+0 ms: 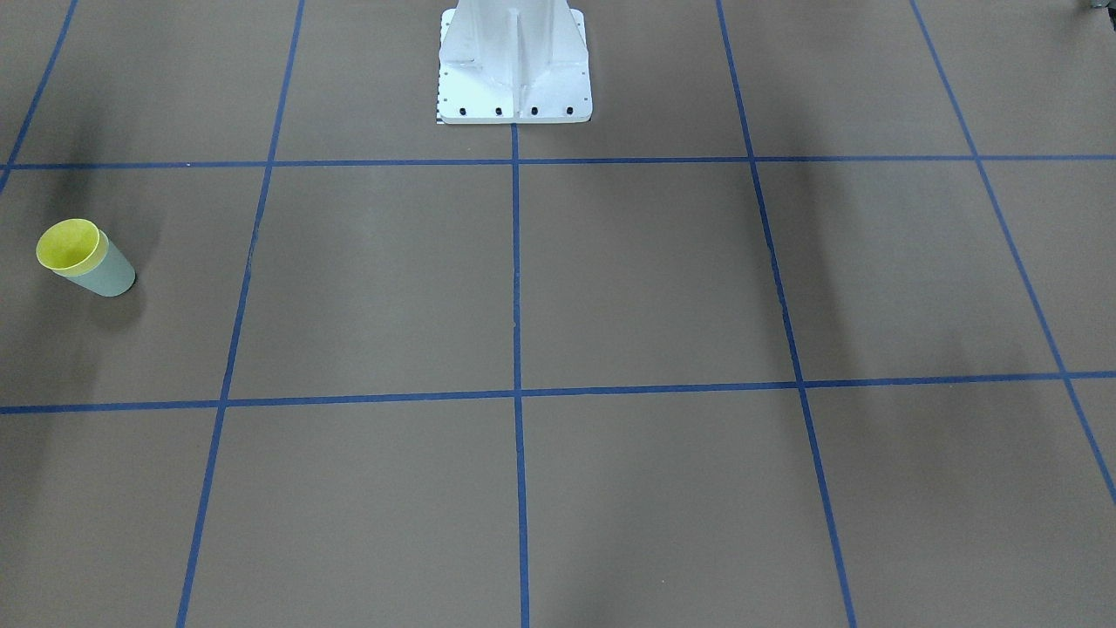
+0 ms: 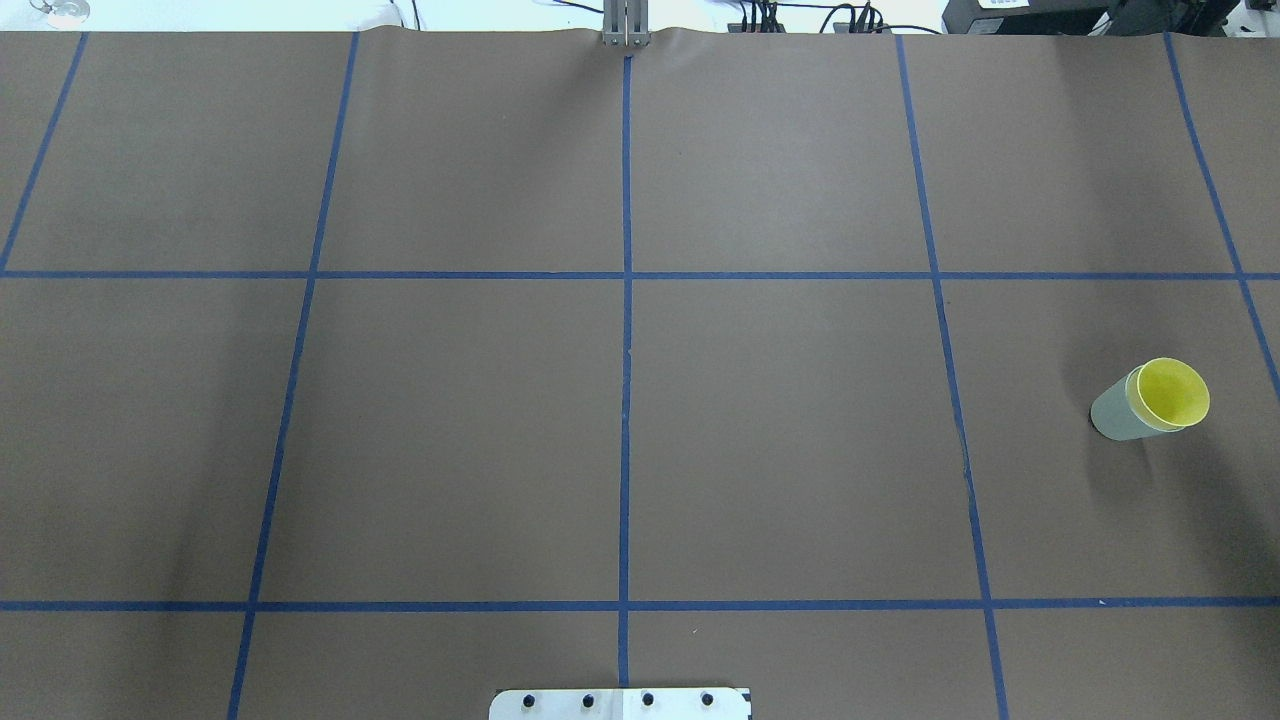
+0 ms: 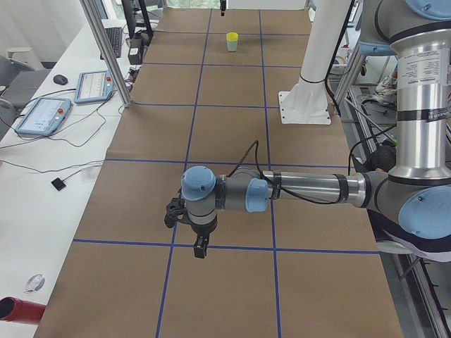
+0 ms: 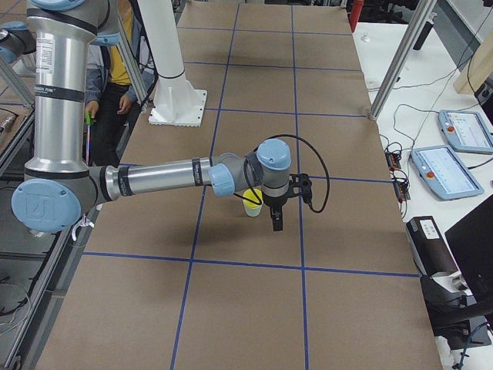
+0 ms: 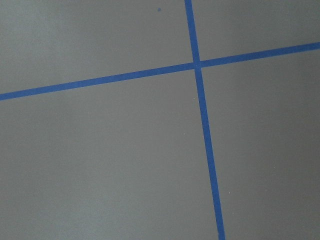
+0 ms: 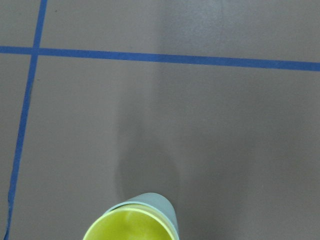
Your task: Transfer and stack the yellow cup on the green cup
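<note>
The yellow cup sits nested inside the green cup, upright on the brown table at the robot's far right. The pair also shows in the overhead view, yellow cup in green cup, and at the bottom of the right wrist view. My right gripper hangs above the table beside the stacked cups, apart from them. My left gripper hangs over bare table at the far left end. Both grippers show only in the side views, so I cannot tell whether they are open or shut.
The robot's white base stands at the middle of the table's robot side. Blue tape lines grid the brown cover. A metal frame post and control tablets stand along the operators' side. A person sits behind the robot.
</note>
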{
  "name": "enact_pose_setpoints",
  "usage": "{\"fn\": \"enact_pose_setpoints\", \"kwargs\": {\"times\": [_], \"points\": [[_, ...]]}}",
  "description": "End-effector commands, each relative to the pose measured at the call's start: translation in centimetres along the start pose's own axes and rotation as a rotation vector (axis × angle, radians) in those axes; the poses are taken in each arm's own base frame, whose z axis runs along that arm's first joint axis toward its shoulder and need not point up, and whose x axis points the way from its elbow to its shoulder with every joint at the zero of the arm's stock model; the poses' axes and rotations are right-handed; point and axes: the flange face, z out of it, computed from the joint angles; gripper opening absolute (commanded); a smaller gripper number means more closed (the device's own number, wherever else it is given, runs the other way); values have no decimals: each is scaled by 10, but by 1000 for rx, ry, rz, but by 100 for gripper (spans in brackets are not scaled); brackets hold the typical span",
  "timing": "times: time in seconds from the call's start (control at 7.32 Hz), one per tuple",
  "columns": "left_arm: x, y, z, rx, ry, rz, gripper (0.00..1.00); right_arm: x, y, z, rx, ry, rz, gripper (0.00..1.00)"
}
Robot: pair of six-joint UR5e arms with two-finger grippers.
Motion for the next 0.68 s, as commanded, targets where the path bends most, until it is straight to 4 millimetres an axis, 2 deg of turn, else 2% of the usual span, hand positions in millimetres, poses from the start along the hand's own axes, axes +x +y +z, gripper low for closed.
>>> {"fn": "enact_pose_setpoints", "kwargs": {"times": [0.0, 0.27, 0.55], "points": [[-2, 1, 3, -6, 0, 0, 100, 23, -25, -39, -35, 47, 22, 100], [-2, -1, 2, -5, 0, -1, 100, 61, 17, -6, -95, 82, 90, 100], [-4, 2, 4, -12, 1, -14, 100, 89, 22, 24, -97, 82, 92, 100]]}}
